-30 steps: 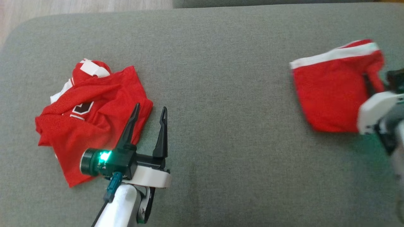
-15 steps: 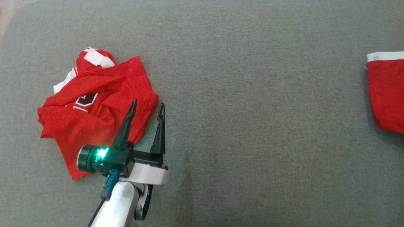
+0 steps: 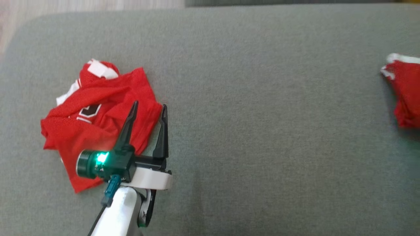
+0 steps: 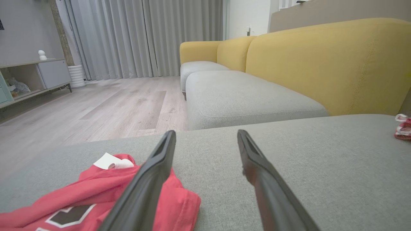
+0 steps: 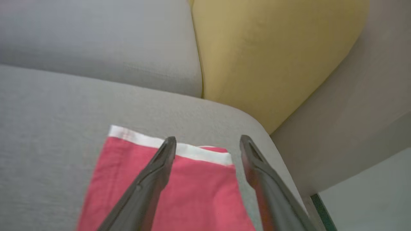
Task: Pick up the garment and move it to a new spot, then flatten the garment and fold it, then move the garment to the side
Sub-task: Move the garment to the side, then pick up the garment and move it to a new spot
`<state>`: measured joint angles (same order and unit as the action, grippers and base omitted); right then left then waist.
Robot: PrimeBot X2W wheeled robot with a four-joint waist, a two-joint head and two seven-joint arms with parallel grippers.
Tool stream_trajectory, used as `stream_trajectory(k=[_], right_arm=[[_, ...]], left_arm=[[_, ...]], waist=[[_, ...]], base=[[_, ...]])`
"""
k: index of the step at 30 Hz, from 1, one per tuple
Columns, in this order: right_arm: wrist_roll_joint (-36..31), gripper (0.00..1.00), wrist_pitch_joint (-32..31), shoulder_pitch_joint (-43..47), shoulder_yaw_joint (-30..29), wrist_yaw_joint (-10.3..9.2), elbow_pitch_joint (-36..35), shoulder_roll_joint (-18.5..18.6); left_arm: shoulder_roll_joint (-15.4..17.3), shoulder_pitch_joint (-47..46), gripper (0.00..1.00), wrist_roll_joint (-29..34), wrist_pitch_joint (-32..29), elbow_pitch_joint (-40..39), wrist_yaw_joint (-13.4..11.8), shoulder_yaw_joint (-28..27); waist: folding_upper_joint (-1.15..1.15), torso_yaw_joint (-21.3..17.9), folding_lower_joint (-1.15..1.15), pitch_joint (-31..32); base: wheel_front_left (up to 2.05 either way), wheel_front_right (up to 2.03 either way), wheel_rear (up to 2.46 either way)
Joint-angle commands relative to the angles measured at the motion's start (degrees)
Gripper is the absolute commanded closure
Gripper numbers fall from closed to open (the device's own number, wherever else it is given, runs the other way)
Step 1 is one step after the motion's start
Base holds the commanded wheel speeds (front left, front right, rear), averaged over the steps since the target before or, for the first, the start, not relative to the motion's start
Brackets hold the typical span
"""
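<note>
A folded red garment (image 5: 199,189) with a white band lies near the right end of the grey cushion (image 3: 262,131). My right gripper (image 5: 208,138) hovers just over it, open, with nothing between the fingers. In the head view this folded garment (image 3: 407,95) sits at the right edge. A second red garment (image 3: 95,124), crumpled and showing a dark and white print, lies on the left. My left gripper (image 3: 149,105) stands open over this crumpled garment's right edge, one finger above the cloth and one above bare cushion. In the left wrist view the left gripper (image 4: 206,132) holds nothing and the crumpled garment (image 4: 80,199) lies at lower left.
A yellow sofa back (image 4: 321,64) and another grey seat (image 4: 244,99) stand beyond the cushion, with wooden floor (image 4: 112,106) to their left. The cushion's rounded right corner (image 5: 257,125) lies close to the folded garment. Bare cushion stretches between the two garments.
My right gripper has opened and let go of the folded garment, and has left the head view. The head camera has shifted. My left gripper has stayed open over the crumpled garment.
</note>
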<state>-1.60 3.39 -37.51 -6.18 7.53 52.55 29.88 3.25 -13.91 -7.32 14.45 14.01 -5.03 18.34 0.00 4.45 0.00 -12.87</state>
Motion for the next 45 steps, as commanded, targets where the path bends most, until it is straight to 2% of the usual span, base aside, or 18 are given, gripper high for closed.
stream_trajectory(k=[1,10,16,18,24,31,39,45], right_arm=[[-0.3,0.0,1.2,-1.0,0.5,-0.04,-3.1,-0.6],[3.8,0.0,4.4,3.7,-0.4,-0.04,-19.7,-14.4],[6.5,0.0,4.0,11.4,-0.1,-0.04,-31.6,-23.6],[7.4,0.0,4.5,16.5,0.0,-0.04,-35.6,-26.0],[9.1,0.0,7.8,28.6,1.9,-0.04,-38.6,-27.0],[12.6,0.0,10.6,36.9,2.6,-0.04,-39.2,-27.0],[12.7,0.0,11.4,39.0,4.3,-0.04,-40.2,-27.0],[13.3,0.0,11.6,38.7,5.0,-0.04,-40.6,-27.0]], left_arm=[[0.3,-0.6,0.0,0.1,0.5,-1.8,-0.1,-2.4],[0.6,3.4,0.0,-0.5,0.5,-1.9,-0.5,-4.2],[0.7,6.3,0.0,-0.8,0.5,-2.7,-0.6,-5.2],[0.7,7.6,0.0,-0.6,0.5,-2.9,-0.5,-5.5],[0.6,10.3,0.0,-0.3,0.5,-2.7,-0.8,-5.7],[0.2,12.8,0.0,0.1,0.5,-3.8,-1.4,-6.1],[-0.1,12.9,0.0,0.5,0.5,-5.2,-1.5,-7.5],[-0.3,11.5,0.0,0.8,0.5,-4.5,-1.7,-6.4]], waist=[[0.0,-1.0,0.0,2.3],[0.0,-3.0,0.0,11.0],[0.0,-3.4,0.0,14.3],[0.0,-3.3,0.0,15.0],[0.0,-3.5,0.0,15.8],[0.0,-4.2,0.0,15.9],[0.0,-4.4,0.0,15.3],[0.0,-4.2,0.0,15.4]], base=[[0.0,0.0,0.0],[0.0,0.0,0.0],[0.0,0.0,0.0],[0.0,0.0,0.0],[0.0,0.0,0.0],[0.0,0.0,0.0],[0.0,0.0,0.0],[0.0,0.0,0.0]])
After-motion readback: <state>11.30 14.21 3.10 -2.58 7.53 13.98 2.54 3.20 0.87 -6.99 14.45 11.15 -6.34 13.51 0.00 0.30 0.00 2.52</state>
